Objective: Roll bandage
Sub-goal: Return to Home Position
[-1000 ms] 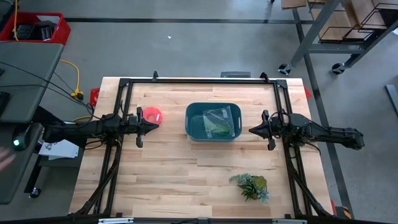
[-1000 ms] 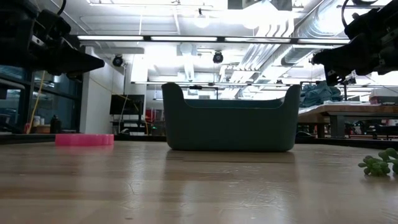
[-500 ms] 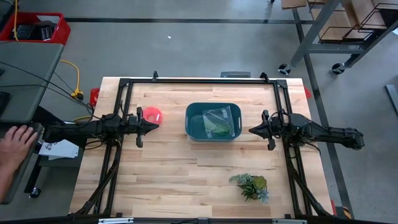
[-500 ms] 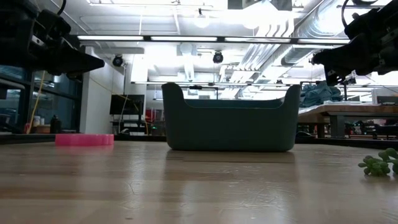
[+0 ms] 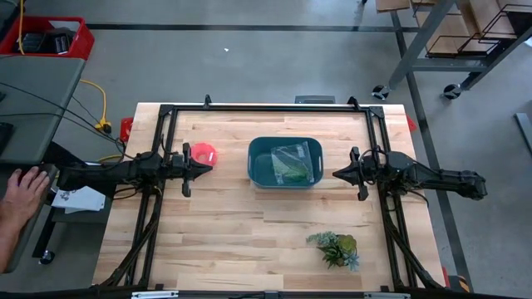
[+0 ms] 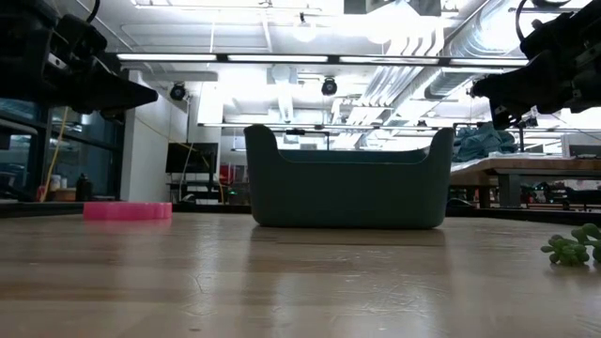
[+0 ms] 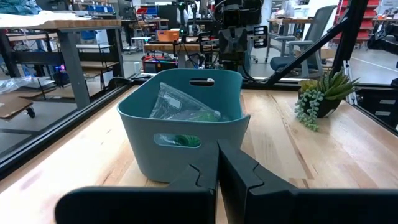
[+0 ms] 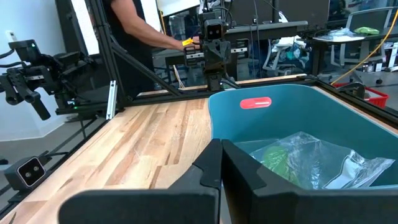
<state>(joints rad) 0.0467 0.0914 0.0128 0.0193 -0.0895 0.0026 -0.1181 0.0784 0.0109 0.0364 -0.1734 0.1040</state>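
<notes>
Workshop kind of space: bare grey concrete floor [image 5: 249, 66] with a dark stripe [image 5: 249, 27] across it. There's a red crate [image 5: 83, 37] in one corner by a grey desk [image 5: 41, 91], and metal racking [image 5: 453, 37] on wheels opposite. Overhead are long strip lights [image 6: 282, 58] and exposed ducts [image 6: 413, 75]. Workbenches [image 7: 68, 25] and an office chair [image 7: 317, 22] sit further back.

Bright, even overhead light fills the high view. The pale wooden bench [image 5: 224, 224] is uniformly lit and the arms throw only faint, soft shadows on it. In the low view the ceiling lights [image 6: 404, 19] burn out to white glare, so the teal tub [image 6: 347, 192], the left arm [image 6: 56, 66] and the right arm [image 6: 554, 56] stand backlit and nearly black, and the bench top carries a pale sheen. In the right wrist view the clear plastic bag [image 8: 323, 162] glints with small highlights, and the bandage [image 8: 277, 158] shows as a muted green patch behind the shine.
</notes>
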